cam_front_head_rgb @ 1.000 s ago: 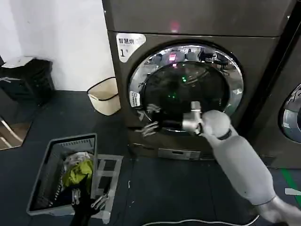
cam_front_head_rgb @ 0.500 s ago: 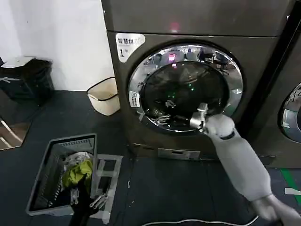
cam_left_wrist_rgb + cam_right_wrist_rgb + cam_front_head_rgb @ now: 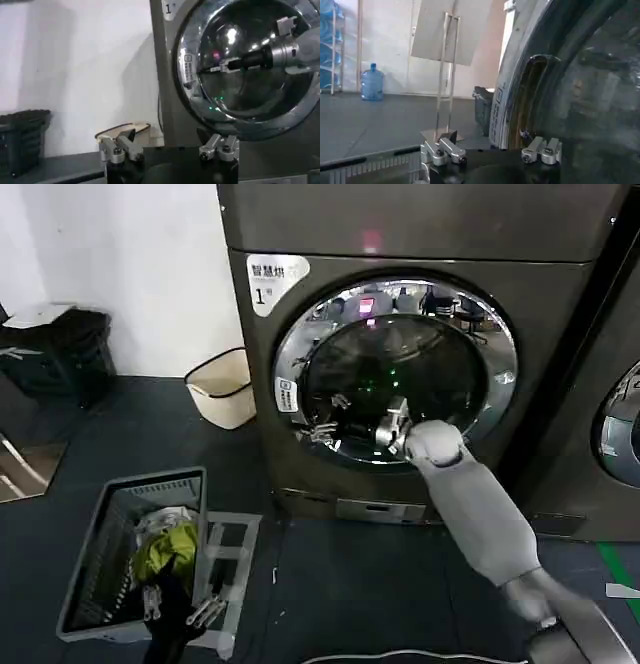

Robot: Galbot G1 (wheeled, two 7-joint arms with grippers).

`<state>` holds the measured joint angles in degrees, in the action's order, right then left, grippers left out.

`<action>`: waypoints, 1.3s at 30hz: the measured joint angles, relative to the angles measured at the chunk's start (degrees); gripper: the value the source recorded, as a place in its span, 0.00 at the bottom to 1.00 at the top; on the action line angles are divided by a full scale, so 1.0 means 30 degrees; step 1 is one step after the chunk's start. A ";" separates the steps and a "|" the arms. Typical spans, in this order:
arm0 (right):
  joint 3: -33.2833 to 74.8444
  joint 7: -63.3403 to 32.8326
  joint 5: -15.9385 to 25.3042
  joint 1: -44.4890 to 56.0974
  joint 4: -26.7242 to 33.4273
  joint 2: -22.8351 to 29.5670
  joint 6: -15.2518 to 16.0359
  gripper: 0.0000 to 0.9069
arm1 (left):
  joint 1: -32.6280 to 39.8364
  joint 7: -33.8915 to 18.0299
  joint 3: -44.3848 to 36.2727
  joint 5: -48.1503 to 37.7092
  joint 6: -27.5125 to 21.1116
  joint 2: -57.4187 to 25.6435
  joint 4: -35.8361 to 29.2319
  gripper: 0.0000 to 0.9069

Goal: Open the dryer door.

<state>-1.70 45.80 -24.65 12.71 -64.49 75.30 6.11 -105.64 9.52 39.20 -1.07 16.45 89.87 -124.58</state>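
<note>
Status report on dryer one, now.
Right gripper open at the dryer door left rim, jaws not closed on it. Left gripper open, low beside the laundry basket. Door shut. Nothing blocking.

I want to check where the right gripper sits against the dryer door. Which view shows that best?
The left wrist view: right gripper seen side-on, reaching to the dryer door chrome ring. Head view shows it in plain sight at the arm's end; right wrist view shows its fingers beside the rim.

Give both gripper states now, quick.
Left gripper: open, empty, parked low.
Right gripper: open, holding nothing, at the left rim of the round chrome-ringed dark-glass dryer door.
</note>
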 joint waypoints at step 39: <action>0.3195 1.2545 -0.2275 0.5384 -0.7104 -0.5294 0.2245 1.00 | 0.5659 0.2473 0.1261 -1.3383 -0.2668 -0.9639 0.3194 1.00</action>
<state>7.89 83.44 -31.47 28.86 -85.80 59.42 12.85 -88.66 16.94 42.99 -41.22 8.45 60.95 -115.00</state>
